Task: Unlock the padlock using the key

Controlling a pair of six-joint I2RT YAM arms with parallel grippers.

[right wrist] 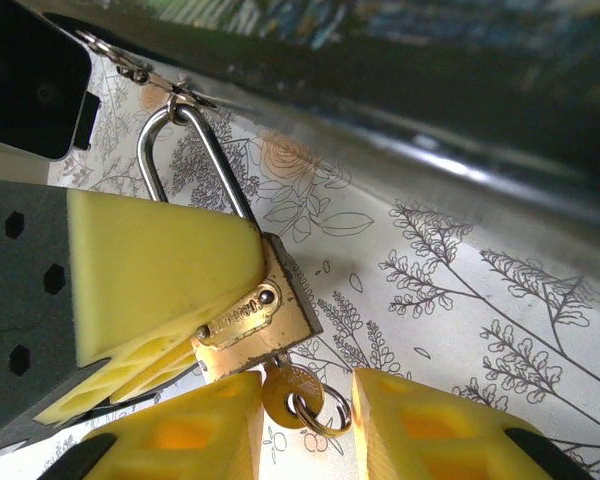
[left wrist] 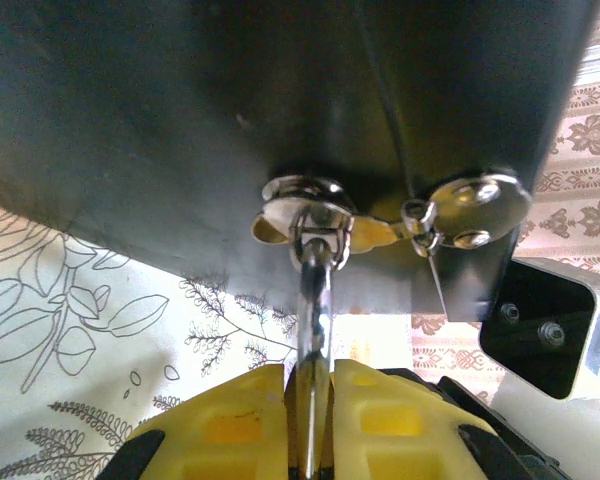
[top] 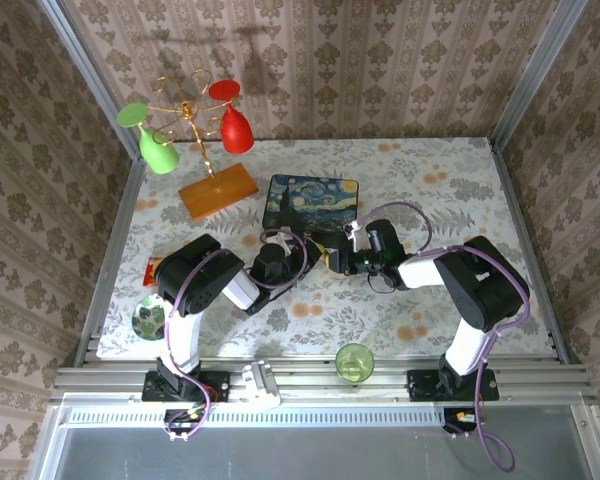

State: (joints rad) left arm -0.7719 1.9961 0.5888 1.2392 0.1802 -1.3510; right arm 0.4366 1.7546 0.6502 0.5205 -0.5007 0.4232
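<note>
**Here, padlock (right wrist: 255,315) steadied for the key (right wrist: 288,388)**

The left gripper (left wrist: 310,380) clamps the padlock, centre frame, its shackle (right wrist: 195,150) through the latch (left wrist: 315,240) of the box (left wrist: 230,100), so it cannot swing. The key sits at its base. The right gripper (right wrist: 308,400), jaws narrowly apart, straddles the key's head, ready to turn it.

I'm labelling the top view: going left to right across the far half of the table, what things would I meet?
green glass → red glass → painted box
</note>
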